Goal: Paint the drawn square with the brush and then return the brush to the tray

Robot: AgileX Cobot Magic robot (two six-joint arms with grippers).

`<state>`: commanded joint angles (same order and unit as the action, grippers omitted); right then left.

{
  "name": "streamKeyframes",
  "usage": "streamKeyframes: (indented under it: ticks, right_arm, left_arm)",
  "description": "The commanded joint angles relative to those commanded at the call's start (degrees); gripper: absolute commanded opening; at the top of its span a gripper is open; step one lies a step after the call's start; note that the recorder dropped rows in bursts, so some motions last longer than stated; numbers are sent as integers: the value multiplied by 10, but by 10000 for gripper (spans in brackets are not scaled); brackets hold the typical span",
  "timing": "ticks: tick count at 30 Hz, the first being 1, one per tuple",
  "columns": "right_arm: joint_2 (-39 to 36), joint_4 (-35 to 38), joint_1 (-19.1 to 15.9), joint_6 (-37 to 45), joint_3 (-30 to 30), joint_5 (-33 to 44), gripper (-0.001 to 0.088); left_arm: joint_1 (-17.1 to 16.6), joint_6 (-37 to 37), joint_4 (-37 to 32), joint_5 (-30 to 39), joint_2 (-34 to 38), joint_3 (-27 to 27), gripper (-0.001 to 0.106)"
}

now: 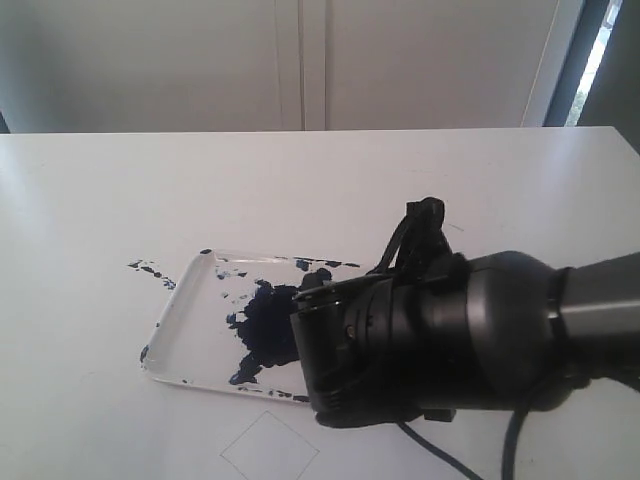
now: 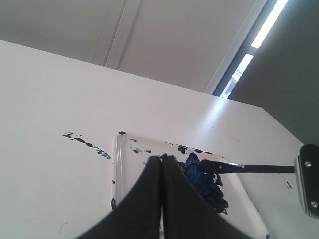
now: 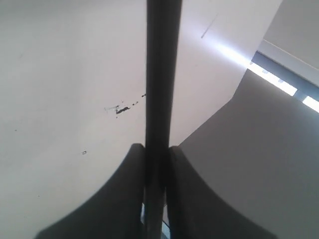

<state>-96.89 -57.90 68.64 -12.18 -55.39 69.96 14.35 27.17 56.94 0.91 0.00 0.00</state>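
Closest to us, the right end effector [image 3: 157, 149] is clamped on the brush [image 3: 162, 74], whose black shaft runs straight out between its fingers [image 3: 119, 199] over the white desk [image 3: 60, 74]. A few small dark marks [image 3: 122, 109] sit on the desk beside the shaft, ahead of those fingers.

The left end effector [image 2: 162, 158] has its fingers [image 2: 144, 199] pressed together with nothing between them. Just ahead of its tips we see the tray [image 2: 117, 164], and there the brush's blue-coated tip lies over the dark blue paint blotch [image 2: 209, 186]; we cannot tell whether it touches the paint. The shaft runs from there to the right end effector.

In the exterior view the right arm [image 1: 480, 330] reaches over the side of the tray nearest it and hides its own end effector. The drawn square [image 1: 268, 447] lies blank on the desk just beside the tray's rim, close to the right arm's wrist and apart from the brush tip. Scattered paint specks [image 1: 150, 268] dot the desk off the tray's corner farthest from the right end effector.
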Motion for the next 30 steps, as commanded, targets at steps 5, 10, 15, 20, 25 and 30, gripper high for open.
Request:
streamKeyframes:
  ticks: [5,10,15,20,25,30]
  right_arm:
    - [29,39,0,0,0,0,0]
    - [44,43,0,1,0,0,0]
    - [48,52,0,1,1,0,0]
    - [48,60,0,4,1,0,0]
    - [48,61,4,24,1,0,0]
    - [48,67,33,45,1,0,0]
  left_arm:
    - [0,0,0,0,0,0,0]
    - [0,0,0,0,0,0,0]
    - [0,-15,0,17,0,0,0]
    - [0,-44,0,53,0,0,0]
    - [0,-30,0,82,0,0,0]
    - [0,-29,0,109,7,0,0]
